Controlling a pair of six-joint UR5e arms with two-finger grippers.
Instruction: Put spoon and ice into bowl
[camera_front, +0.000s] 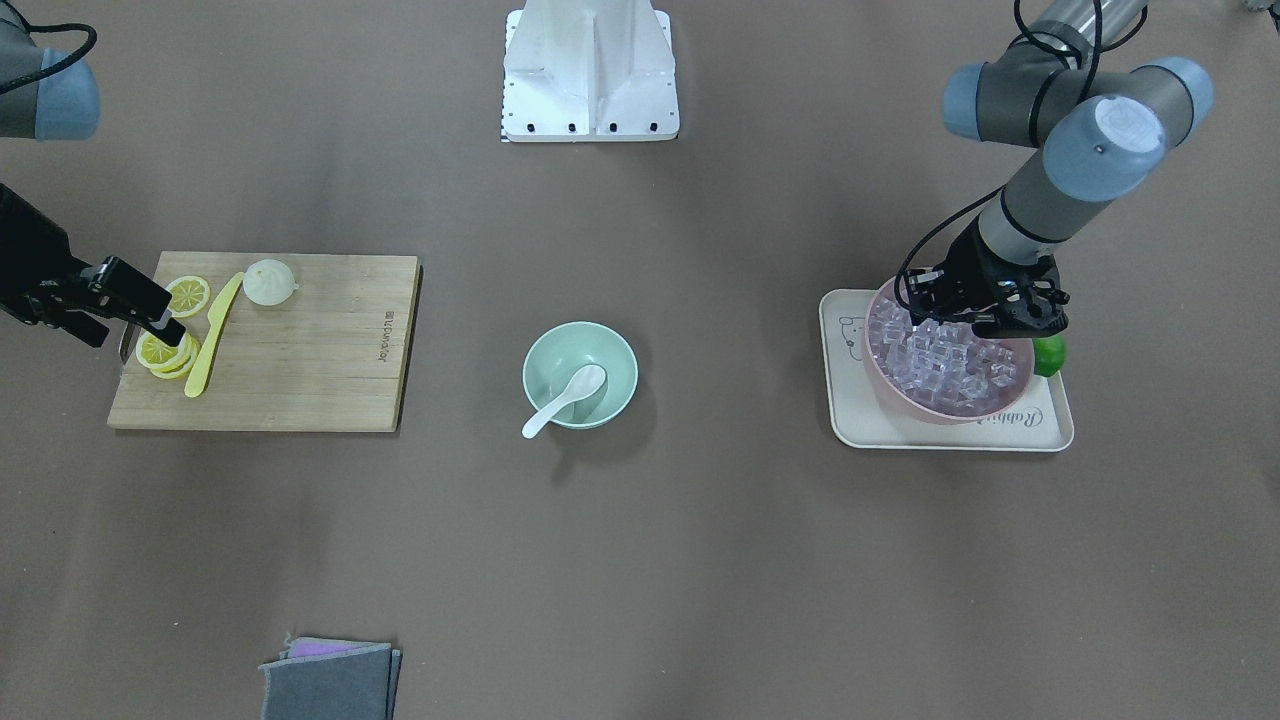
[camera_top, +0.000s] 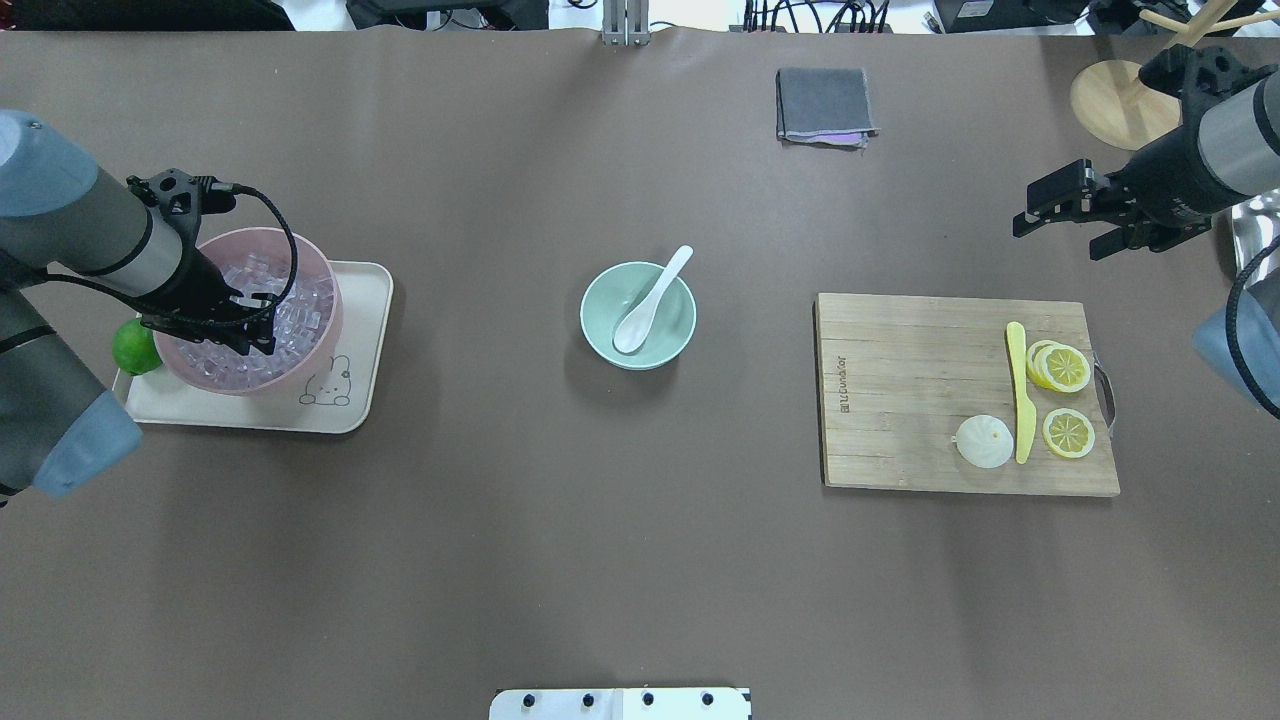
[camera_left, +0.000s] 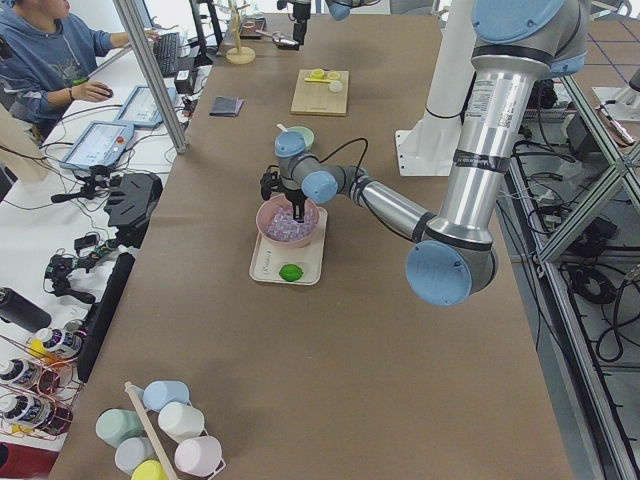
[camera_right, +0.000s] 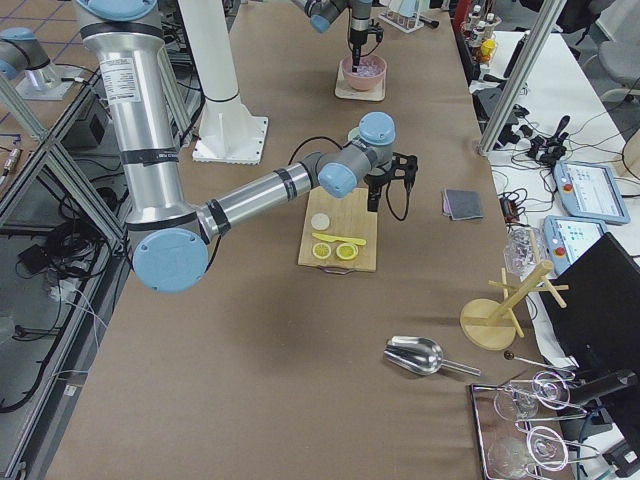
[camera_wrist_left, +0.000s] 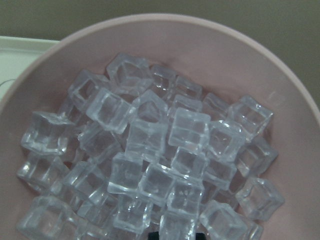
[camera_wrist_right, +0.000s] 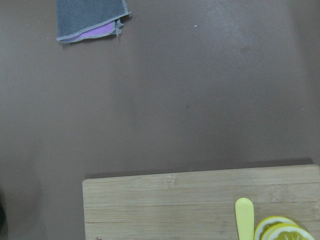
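Note:
The white spoon (camera_front: 565, 400) lies with its scoop inside the mint-green bowl (camera_front: 622, 362) at the table's middle, its handle over the rim; both also show in the overhead view, spoon (camera_top: 650, 300) and bowl (camera_top: 598, 300). The clear ice cubes (camera_wrist_left: 150, 145) fill the pink bowl (camera_front: 890, 385). My left gripper (camera_front: 1000, 322) reaches down into that ice (camera_top: 300, 310); its tips look closed on one cube (camera_wrist_left: 178, 227) at the bottom edge of the left wrist view. My right gripper (camera_top: 1060, 215) hangs open and empty above the cutting board's far edge.
The pink bowl stands on a cream tray (camera_front: 850, 400) with a green lime (camera_front: 1050, 355) beside it. A wooden cutting board (camera_top: 900, 400) holds a yellow knife (camera_top: 1020, 390), lemon slices (camera_top: 1065, 368) and a white bun-like thing (camera_top: 985, 442). A grey cloth (camera_top: 822, 105) lies at the far edge.

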